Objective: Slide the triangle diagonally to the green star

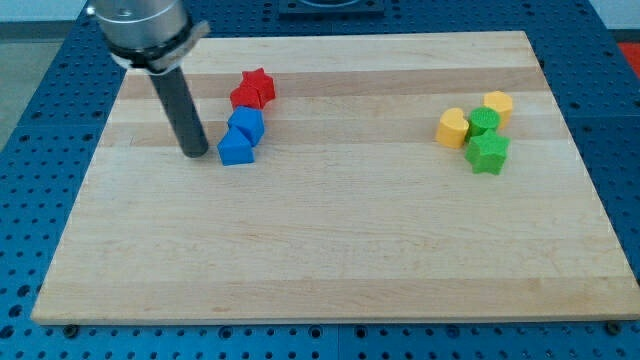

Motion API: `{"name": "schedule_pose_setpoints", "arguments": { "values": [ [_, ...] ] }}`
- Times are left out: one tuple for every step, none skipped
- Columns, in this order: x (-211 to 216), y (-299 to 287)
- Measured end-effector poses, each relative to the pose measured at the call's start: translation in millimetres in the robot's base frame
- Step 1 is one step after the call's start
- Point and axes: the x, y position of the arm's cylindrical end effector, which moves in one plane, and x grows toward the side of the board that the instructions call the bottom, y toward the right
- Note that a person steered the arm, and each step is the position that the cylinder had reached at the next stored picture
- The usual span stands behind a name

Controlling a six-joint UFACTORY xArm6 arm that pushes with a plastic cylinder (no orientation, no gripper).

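Note:
A blue triangle block (235, 149) lies at the view's upper left, touching another blue block (246, 124) just above it. My tip (195, 154) rests on the board just left of the blue triangle, close to it with a small gap. The green star (488, 153) lies far off at the view's right, at about the same height in the view.
A red star (261, 84) and a second red block (243, 98) sit above the blue blocks. A green rounded block (483, 122), a yellow heart (453, 128) and a yellow hexagon-like block (497, 105) cluster right above the green star. The wooden board (320, 250) ends near them.

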Motion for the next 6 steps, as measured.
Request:
{"name": "schedule_pose_setpoints", "arguments": {
  "values": [
    [1.3,40.7],
    [1.2,75.8],
    [1.2,111.4],
    [5.5,141.3],
    [30.6,149.9],
    [55.7,160.9]
  ]
}}
